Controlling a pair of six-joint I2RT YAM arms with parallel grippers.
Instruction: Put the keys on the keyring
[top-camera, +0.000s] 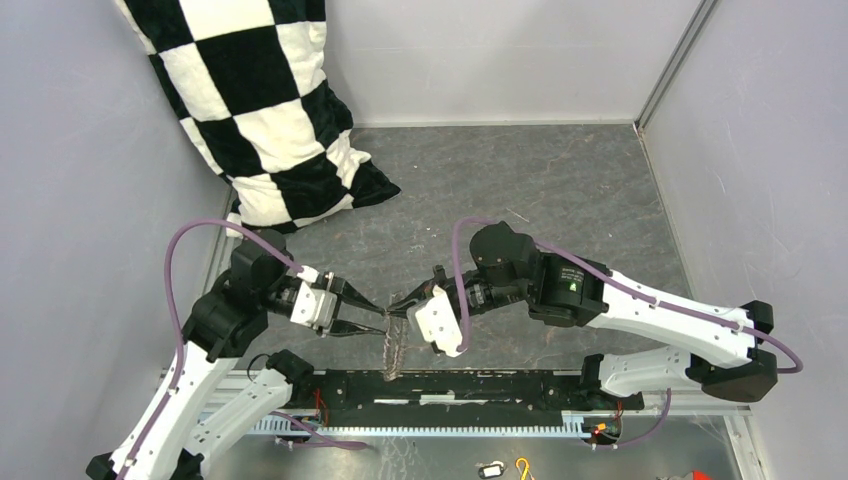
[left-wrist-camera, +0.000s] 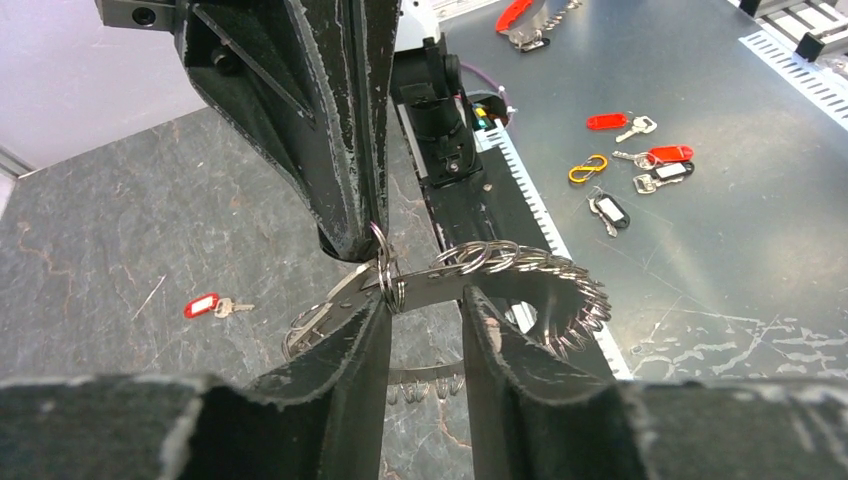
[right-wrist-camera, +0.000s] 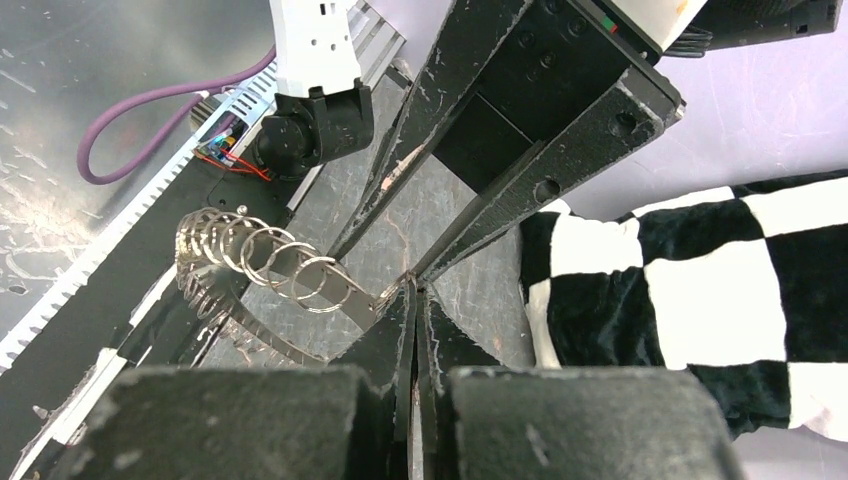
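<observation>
The keyring (left-wrist-camera: 520, 265), a thin grey metal band fringed with small split rings, hangs between both arms above the dark table (top-camera: 560, 190); in the top view the keyring (top-camera: 393, 348) droops below the two meeting grippers. My right gripper (right-wrist-camera: 415, 290) is shut on the band's end next to the rings (right-wrist-camera: 270, 265). My left gripper (left-wrist-camera: 425, 295) stands open, its fingers apart with the band crossing at their tips. The right gripper's tip (left-wrist-camera: 355, 240) touches a split ring just above. A small key with a red head (left-wrist-camera: 205, 305) lies flat on the table beyond.
A checkered pillow (top-camera: 265, 100) leans in the back left corner. On the metal plate (left-wrist-camera: 720, 260) beside the arm bases lie several tagged keys (left-wrist-camera: 670, 155), a yellow hook (left-wrist-camera: 588, 168) and a dark tag (left-wrist-camera: 610, 210). Grey walls enclose the table.
</observation>
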